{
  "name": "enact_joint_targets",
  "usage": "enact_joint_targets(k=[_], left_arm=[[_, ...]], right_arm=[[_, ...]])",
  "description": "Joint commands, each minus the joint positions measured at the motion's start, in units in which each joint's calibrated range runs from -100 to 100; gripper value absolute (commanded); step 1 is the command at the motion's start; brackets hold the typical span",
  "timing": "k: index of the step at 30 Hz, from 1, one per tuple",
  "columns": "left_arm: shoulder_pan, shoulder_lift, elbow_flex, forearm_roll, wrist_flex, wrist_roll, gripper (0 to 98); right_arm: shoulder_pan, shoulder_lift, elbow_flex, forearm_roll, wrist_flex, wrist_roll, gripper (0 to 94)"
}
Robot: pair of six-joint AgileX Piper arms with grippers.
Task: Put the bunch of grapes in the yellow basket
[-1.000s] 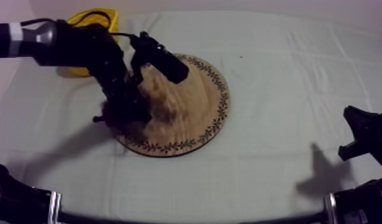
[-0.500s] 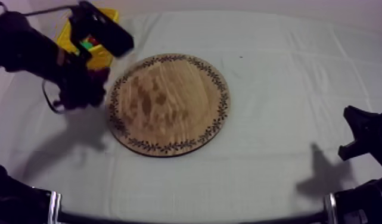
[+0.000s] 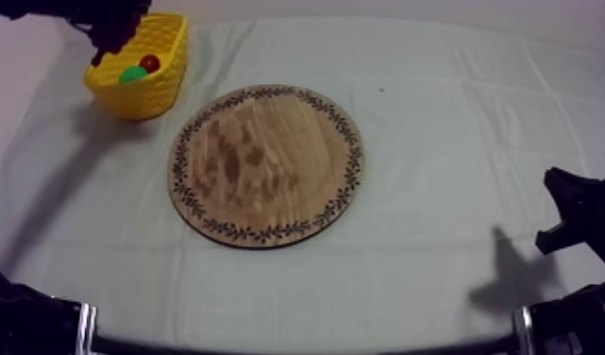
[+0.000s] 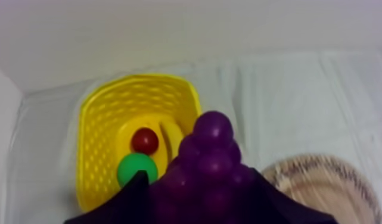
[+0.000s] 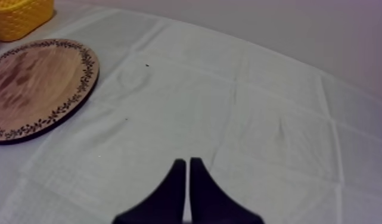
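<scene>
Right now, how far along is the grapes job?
Done: the wooden board is bare, the bunch of grapes lifted off it. In hand: the left gripper is shut on the grapes by the yellow basket. Left: release them into the basket, beside the small red fruit and green fruit already inside.

The top view looks down at a slant on the whole table (image 3: 438, 113), from above its near edge. The left wrist view sits just behind the bunch of grapes (image 4: 211, 161) and faces down into the yellow basket (image 4: 103, 119). The right wrist view is low over the table, facing across it toward the wooden board (image 5: 32, 89). All three views share the wooden board and the yellow basket
</scene>
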Motion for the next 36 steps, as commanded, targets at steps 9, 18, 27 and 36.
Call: enact_joint_targets(k=[9, 18, 27, 36], left_arm=[[-5.4, 19.2, -16.8, -1.33, -3.8, 3.6, 31.5], [-6.6, 29.9, -22.0, -2.48, -4.2, 4.5, 31.2], [-7.0, 35.8, -23.7, -2.73, -3.6, 4.5, 31.3], [-7.5, 37.3, -25.2, -2.75, -3.5, 4.5, 68.8]], right_arm=[[0.0, 0.0, 0.0, 0.0, 0.0, 0.0, 0.4], [0.0, 0.0, 0.0, 0.0, 0.0, 0.0, 0.4], [0.0, 0.0, 0.0, 0.0, 0.0, 0.0, 0.4], [0.0, 0.0, 0.0, 0.0, 0.0, 0.0, 0.4]])
